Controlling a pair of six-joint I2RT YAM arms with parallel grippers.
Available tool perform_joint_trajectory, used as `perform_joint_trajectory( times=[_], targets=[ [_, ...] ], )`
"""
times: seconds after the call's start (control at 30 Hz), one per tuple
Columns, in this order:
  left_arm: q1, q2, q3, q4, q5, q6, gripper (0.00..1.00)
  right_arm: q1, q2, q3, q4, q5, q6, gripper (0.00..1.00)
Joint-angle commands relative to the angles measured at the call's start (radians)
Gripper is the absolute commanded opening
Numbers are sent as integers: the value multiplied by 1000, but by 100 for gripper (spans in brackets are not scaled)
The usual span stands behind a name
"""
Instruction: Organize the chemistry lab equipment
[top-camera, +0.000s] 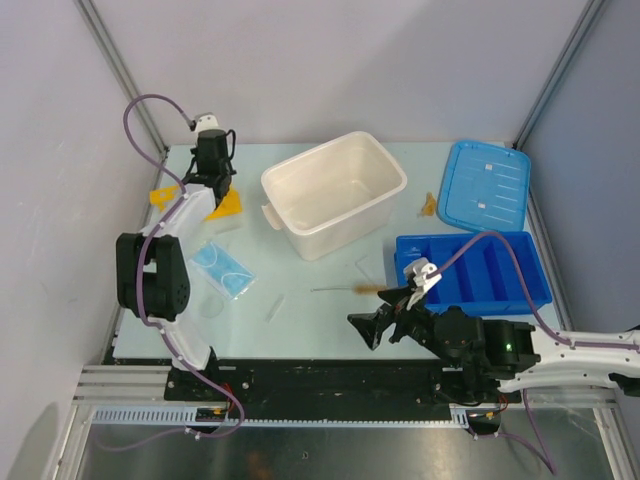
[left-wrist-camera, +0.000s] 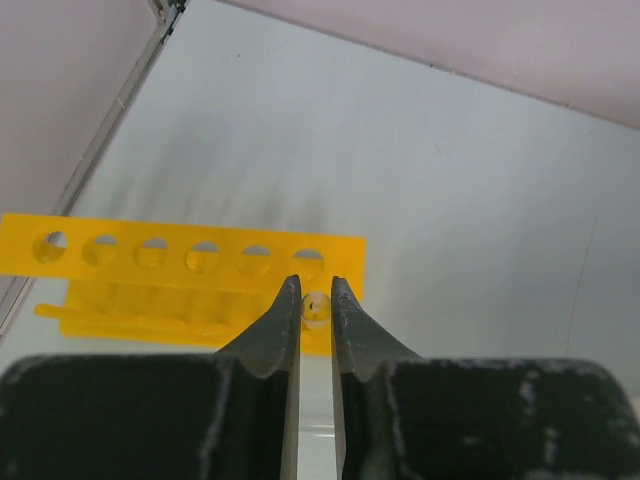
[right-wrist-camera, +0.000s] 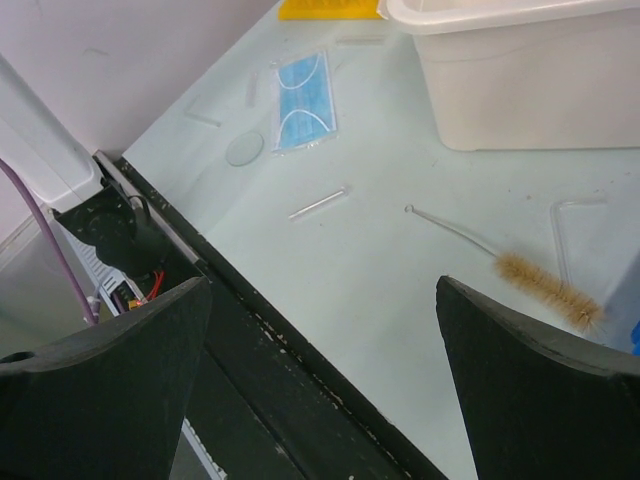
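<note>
Right gripper: found nearest, at the table's front edge; its jaws are spread wide and nothing is held.
Wire brush: laid flat just beyond that gripper, tan bristles turned toward the blue divided tray.
Loose clear tube: laid left of the brush, apart from it.
Pale blue square piece: laid flat further left; white curved lines are seen across it.
White tub: stood open behind the brush.
Amber piece: placed between the tub and the blue lid.
Lid markings: small white marks, too small to be read.
Yellow rack: set at the far left; six holes are shown in a row.
Left gripper: held over the rack, jaws drawn almost together on a held tube, seen end-on.
</note>
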Motion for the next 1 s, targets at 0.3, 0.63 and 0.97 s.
perform_joint_trajectory(
  times=[0.3,0.63,0.97],
  targets=[
    [25,-9,-45,143,30,6,8,3,26,-2,46,23,1,99],
    [25,-20,-81,139,29,32,10,-6,44,-3,63,3,-13,99],
    [24,-15,-94,138,19,41,10,-11,40,-2,58,-6,-1,99]
  ],
)
